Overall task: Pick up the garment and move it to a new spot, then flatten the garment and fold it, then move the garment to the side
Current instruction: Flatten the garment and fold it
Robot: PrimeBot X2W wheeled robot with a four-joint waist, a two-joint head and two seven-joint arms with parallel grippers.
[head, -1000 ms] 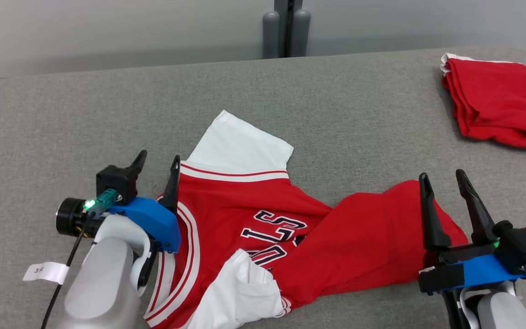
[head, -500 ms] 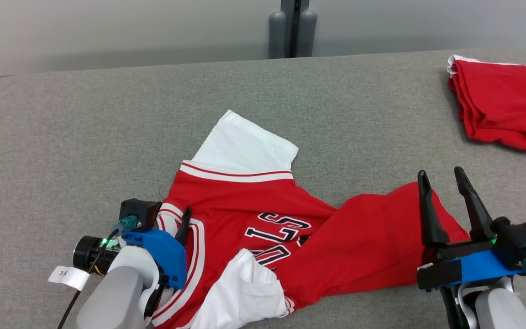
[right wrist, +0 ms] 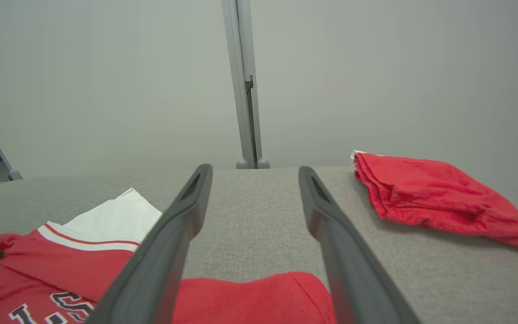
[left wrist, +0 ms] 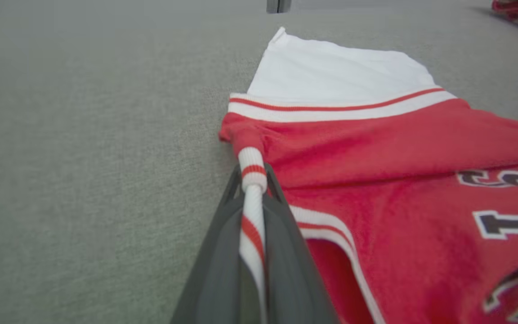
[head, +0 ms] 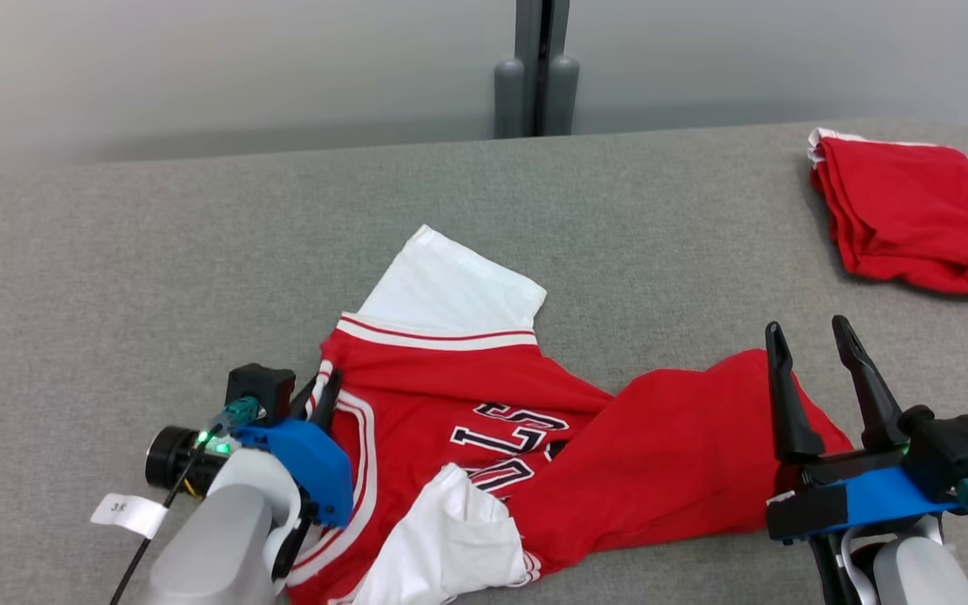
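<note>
The garment is a red jersey with white sleeves and dark lettering, lying crumpled on the grey table. My left gripper is shut on the garment's striped collar trim at its left edge. In the left wrist view the white-and-red trim is pinched between the two dark fingers. My right gripper stands open above the garment's red right end, with nothing between its fingers; the right wrist view has the same red cloth below the spread fingers.
A second, folded red garment lies at the table's far right, also seen in the right wrist view. A grey post stands behind the table's far edge. A paper tag hangs off my left arm's cable.
My left gripper has moved down onto the garment's collar edge and shut on the trim. The right gripper has stayed open in place. The head camera has shifted a little.
</note>
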